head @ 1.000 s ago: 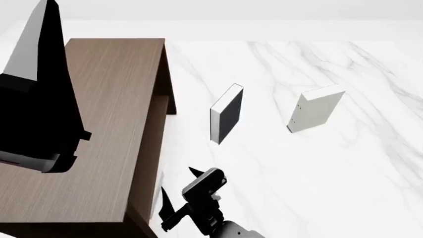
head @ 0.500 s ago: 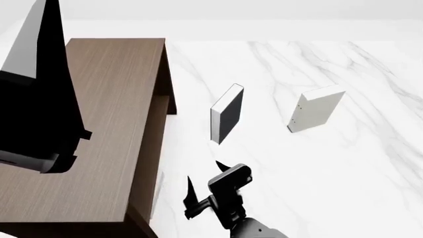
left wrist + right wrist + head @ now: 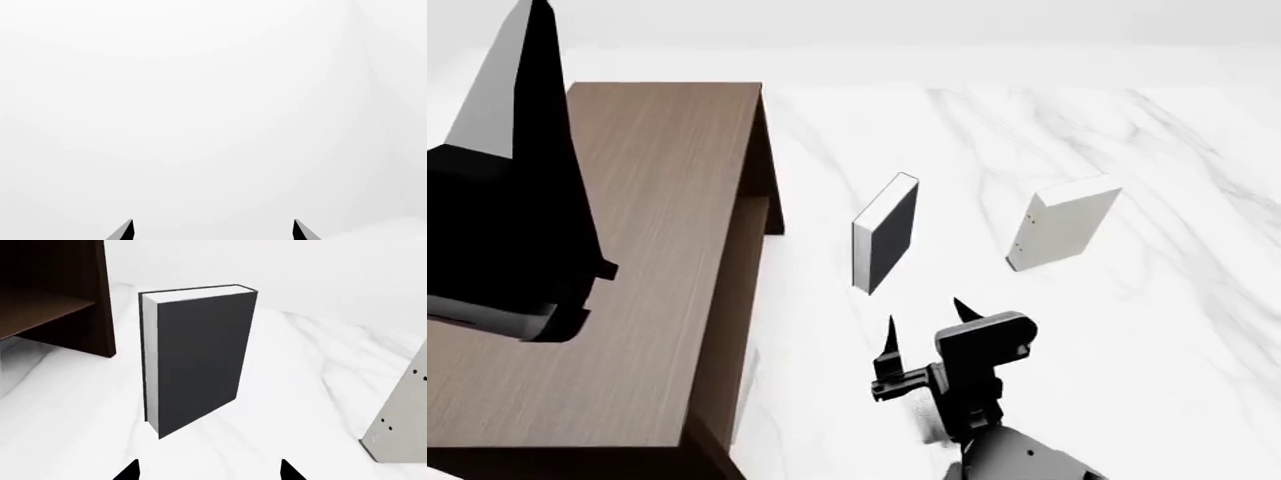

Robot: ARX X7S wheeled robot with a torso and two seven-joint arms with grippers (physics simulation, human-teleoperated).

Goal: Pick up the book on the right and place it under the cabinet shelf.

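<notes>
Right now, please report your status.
Right gripper open, empty, short of both books. Left gripper open, empty. Pale book upright, untouched. Black book stands nearer.

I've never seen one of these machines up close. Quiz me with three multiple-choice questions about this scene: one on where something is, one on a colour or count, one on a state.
1. Where does the pale book stand relative to the black-covered book, in the head view?
A. To its right
B. On top of it
C. Inside the cabinet

2. What colour is the cabinet?
A. White
B. Dark brown
C. Red

3. What is the right gripper doing?
A. Clamped on the pale book
B. Clamped on the black-covered book
C. Open, holding nothing

Answers:
1. A: both books stand upright and apart on the marble table, the pale one further right.
2. B: its top and side show dark-brown wood grain.
3. C: its fingertips are spread with only table between them, short of both books.
</notes>
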